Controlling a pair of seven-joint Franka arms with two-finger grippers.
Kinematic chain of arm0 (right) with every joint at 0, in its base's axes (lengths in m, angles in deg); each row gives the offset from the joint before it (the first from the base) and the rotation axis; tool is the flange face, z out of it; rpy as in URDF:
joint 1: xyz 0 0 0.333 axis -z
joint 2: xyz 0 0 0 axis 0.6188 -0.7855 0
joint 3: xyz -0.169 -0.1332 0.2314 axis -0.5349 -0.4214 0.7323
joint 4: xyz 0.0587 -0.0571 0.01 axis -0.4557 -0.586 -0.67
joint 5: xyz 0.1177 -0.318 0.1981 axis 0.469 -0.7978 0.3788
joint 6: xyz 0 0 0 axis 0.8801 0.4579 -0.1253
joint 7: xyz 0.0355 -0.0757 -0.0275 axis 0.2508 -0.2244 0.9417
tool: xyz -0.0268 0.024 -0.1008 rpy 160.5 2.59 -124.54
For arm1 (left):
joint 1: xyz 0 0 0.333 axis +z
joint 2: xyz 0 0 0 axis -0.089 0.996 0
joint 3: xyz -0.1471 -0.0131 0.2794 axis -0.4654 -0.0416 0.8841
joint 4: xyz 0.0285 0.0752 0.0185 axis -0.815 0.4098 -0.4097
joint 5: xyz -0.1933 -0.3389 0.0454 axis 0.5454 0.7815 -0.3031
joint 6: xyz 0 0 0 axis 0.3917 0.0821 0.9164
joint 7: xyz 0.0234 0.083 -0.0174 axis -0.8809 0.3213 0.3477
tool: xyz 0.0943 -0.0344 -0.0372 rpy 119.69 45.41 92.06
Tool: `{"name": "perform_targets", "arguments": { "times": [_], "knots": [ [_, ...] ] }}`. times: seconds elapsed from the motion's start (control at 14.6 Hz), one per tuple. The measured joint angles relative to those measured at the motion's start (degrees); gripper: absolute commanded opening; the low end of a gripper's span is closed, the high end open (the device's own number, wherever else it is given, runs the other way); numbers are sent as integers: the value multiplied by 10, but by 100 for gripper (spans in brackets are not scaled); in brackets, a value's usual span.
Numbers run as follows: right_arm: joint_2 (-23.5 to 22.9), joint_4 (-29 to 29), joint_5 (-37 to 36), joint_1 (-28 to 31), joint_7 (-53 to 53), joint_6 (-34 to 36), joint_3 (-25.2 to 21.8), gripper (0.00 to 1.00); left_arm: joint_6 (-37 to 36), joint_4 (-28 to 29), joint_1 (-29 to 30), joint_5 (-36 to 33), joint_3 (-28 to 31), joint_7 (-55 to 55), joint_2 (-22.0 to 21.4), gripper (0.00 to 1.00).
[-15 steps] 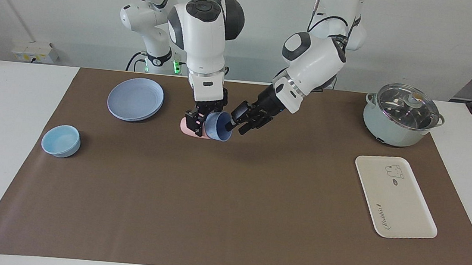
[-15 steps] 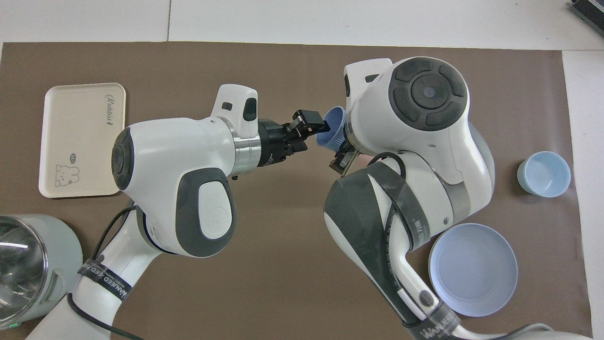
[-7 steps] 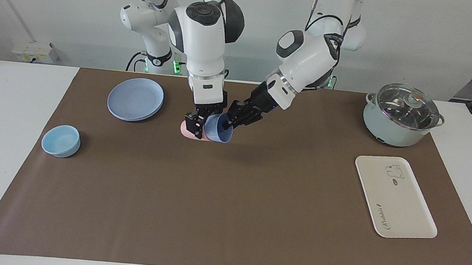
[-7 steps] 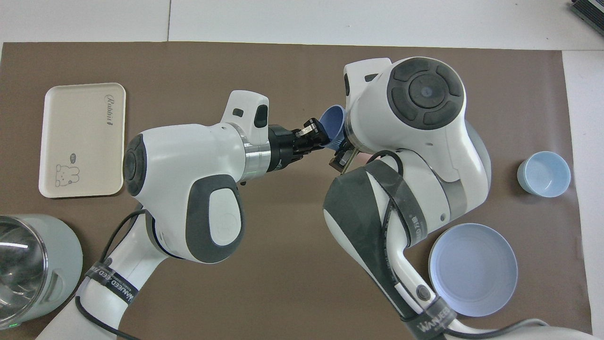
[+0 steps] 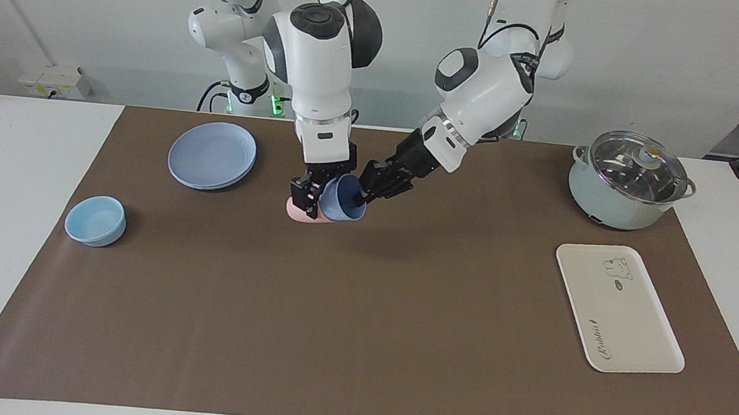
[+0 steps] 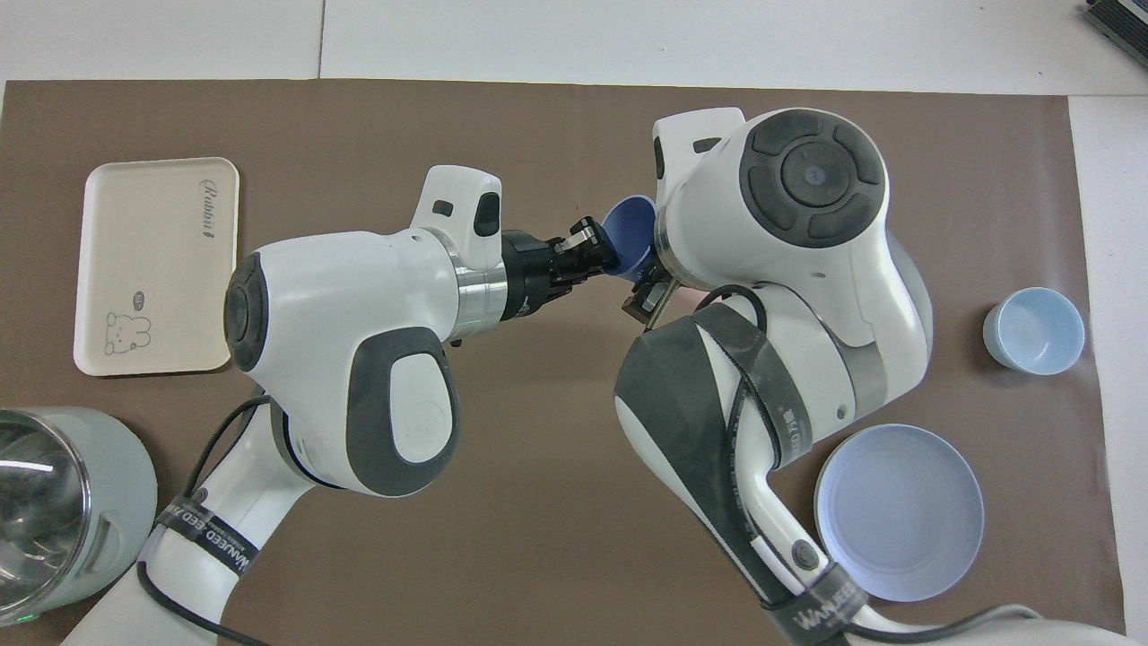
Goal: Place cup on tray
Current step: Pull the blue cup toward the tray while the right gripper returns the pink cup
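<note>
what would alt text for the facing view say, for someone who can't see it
Two robot arms meet at a blue cup tilted against a pink cup on a brown mat: the right gripper is holding the pink cup, and the left gripper is gripping the blue cup's rim. A cream tray lies bare toward the left arm's end of the table.

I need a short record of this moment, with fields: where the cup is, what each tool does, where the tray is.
cup: periwinkle cup, tilted, mouth toward the left arm, against a pink cup
right tool: right tool, holding the pink cup
left tool: left tool, gripping the cup's rim
tray: tray, bare, at the left arm's end of the table
</note>
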Motion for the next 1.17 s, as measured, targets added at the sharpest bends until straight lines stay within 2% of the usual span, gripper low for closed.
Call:
{"name": "perform_targets", "arguments": {
  "times": [0.14, 0.27, 0.62, 0.82, 1.03, 1.17],
  "knots": [
    [1, 1, 29, 3, 11, -21, -2, 0, -16, -12, 5, 0, 7, 0, -1, 0],
    [3, 3, 49, 4, 19, -40, -2, 0, -67, -39, 25, -5, 9, 0, 3, 0],
    [4, 4, 69, 11, 23, -51, -1, 0, -202, -140, 83, -70, 10, 28, 15, 0],
    [5, 4, 80, 17, 28, -53, -1, 0, -227, -172, 116, -99, 11, 33, 14, 0],
    [9, 7, 99, 25, 31, -56, -1, 0, -234, -181, 166, -198, 11, 33, 9, 0],
    [16, 8, 146, 49, 65, -60, -1, 0, -236, -182, 208, -265, 12, 19, 7, 0]
  ]
}}
